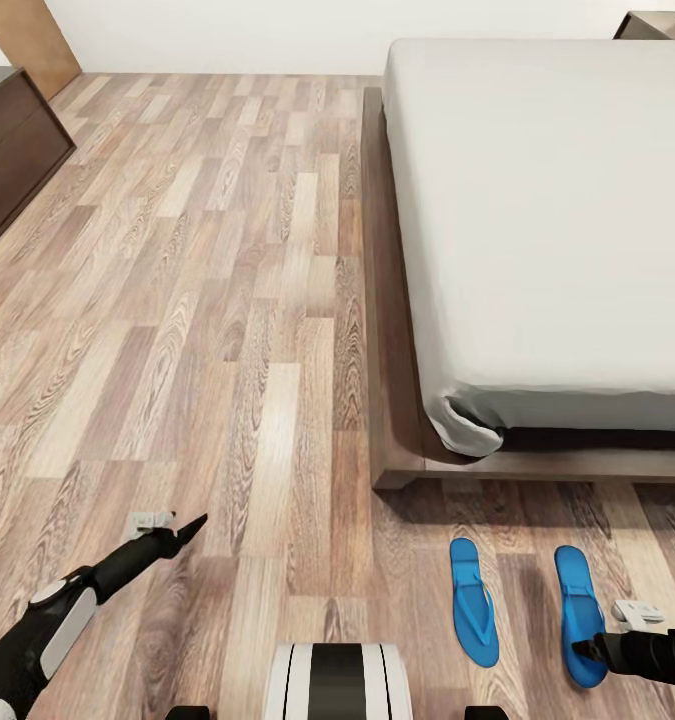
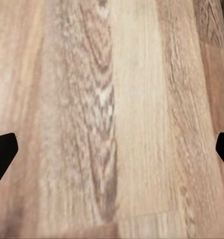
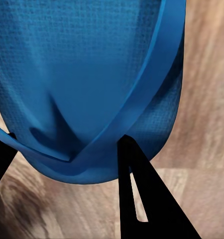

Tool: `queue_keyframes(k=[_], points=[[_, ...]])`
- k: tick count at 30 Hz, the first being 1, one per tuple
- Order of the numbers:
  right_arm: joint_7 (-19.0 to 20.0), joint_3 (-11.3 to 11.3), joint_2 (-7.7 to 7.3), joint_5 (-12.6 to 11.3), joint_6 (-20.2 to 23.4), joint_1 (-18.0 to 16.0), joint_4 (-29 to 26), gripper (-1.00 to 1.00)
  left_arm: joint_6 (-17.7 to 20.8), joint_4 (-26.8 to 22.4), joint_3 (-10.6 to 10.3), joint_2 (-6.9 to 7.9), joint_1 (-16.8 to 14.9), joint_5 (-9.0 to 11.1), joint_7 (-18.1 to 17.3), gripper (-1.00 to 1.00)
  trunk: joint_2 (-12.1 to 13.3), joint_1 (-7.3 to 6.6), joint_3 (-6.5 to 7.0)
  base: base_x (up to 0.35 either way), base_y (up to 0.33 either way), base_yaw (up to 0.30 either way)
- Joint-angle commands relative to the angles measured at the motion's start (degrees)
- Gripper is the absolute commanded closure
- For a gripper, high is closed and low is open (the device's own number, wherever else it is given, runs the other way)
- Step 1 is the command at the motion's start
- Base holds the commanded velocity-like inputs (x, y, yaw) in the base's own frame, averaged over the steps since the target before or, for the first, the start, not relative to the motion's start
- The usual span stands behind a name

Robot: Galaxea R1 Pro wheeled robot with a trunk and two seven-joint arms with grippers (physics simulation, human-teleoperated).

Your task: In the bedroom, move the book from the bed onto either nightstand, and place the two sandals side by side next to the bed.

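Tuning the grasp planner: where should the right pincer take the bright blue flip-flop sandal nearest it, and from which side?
Probably the raised strap of the bright blue flip-flop sandal. It is already held in the right pincer, lifted off the wood-plank floor. For a new grasp, come from above with the right pincer, one finger under the strap.

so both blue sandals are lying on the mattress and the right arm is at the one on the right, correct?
Not quite. The head view shows the left sandal lying on the wood floor at the foot of the bed and the right one held above the floor, neither on the mattress. The right gripper is indeed at the right sandal.
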Motion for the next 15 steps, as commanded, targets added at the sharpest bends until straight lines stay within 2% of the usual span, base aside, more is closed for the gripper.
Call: queue_keyframes(k=[1, 5, 8, 11, 15], points=[[-0.06, 0.24, -0.07, -0.44, 0.29, -0.04, -0.05, 1.00, 0.79, -0.08, 0.45, 0.02, -0.02, 0.36, -0.32, -1.00, -0.01, -0.01, -0.03, 0.000, 0.000, 0.000], [-0.06, 0.23, -0.06, -0.44, 0.26, -0.04, -0.05, 1.00, 3.15, -0.21, 2.87, -0.06, -0.02, 0.41, -4.54, -1.00, -0.01, -0.01, -0.03, 0.000, 0.000, 0.000], [-0.06, 0.24, -0.08, -0.44, 0.27, -0.04, -0.05, 1.00, 3.49, -0.12, 4.48, -0.11, -0.02, 0.40, -5.95, -1.00, -0.01, -0.01, -0.03, 0.154, 0.000, 0.000], [-0.06, 0.24, -0.04, -0.44, 0.23, -0.04, -0.08, 1.00, 3.61, -0.03, 5.00, -0.16, -0.02, 0.40, -6.22, -1.00, -0.01, -0.01, -0.03, 0.199, 0.000, 0.000], [-0.06, 0.26, -0.05, -0.44, 0.25, -0.04, -0.13, 1.00, 3.57, -0.02, 5.04, -0.35, -0.02, 0.33, -6.29, -1.00, -0.01, -0.01, -0.03, 0.036, 0.000, 0.000]])
